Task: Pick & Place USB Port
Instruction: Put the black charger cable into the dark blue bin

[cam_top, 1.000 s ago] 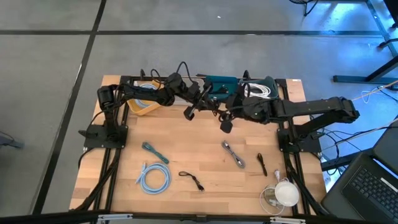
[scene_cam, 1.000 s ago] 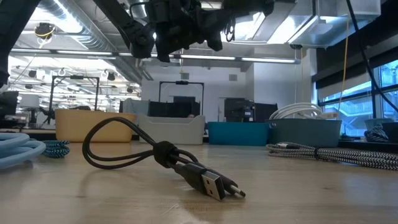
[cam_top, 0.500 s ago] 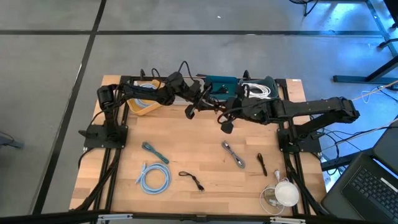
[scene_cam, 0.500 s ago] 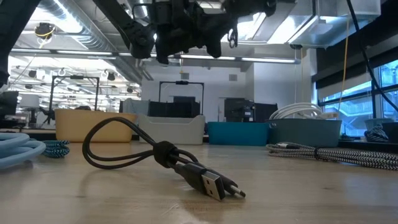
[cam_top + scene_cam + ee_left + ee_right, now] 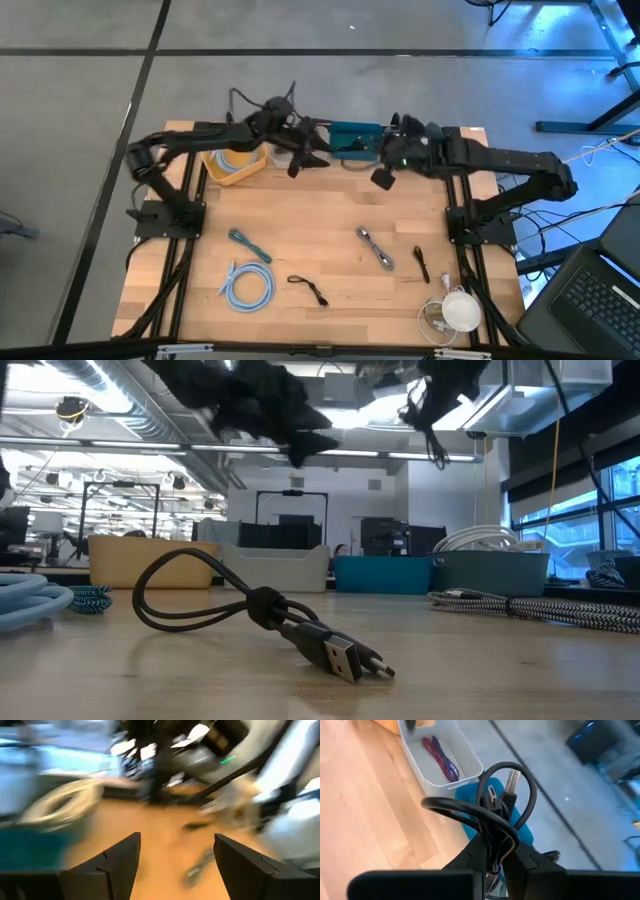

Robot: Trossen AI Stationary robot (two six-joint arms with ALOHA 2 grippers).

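Observation:
A black coiled USB cable [image 5: 505, 805] with its plugs sticking out of the coil is in my right gripper [image 5: 497, 851], which is shut on it. That gripper [image 5: 383, 178] is raised over the far middle of the table, in front of the teal bin [image 5: 352, 133]. In the low view the cable [image 5: 433, 422] dangles high above the table. My left gripper [image 5: 298, 165] stands open a little to the left, near the white bin [image 5: 440, 762], with nothing between its fingers [image 5: 112, 865]. My right gripper pinches the gathered strands of the coil [image 5: 494, 836] between its two fingers [image 5: 476, 854]. The loops and both plugs [image 5: 512, 781] stick out past the fingertips. The cable is lifted clear of the table and the bins.
A row of bins lines the far edge: yellow [image 5: 228, 168], white, teal, and grey-blue [image 5: 420, 140] holding a white cable. The white bin holds a red-purple cable [image 5: 440, 757]. Several loose cables lie on the near half, among them a light blue coil [image 5: 247, 285] and a black one [image 5: 260, 605].
The cable has passed from my left gripper to my right. My left gripper has opened, let go and drawn back toward the far left. My right gripper has shut on the cable and carried it toward the table's right and far edge.

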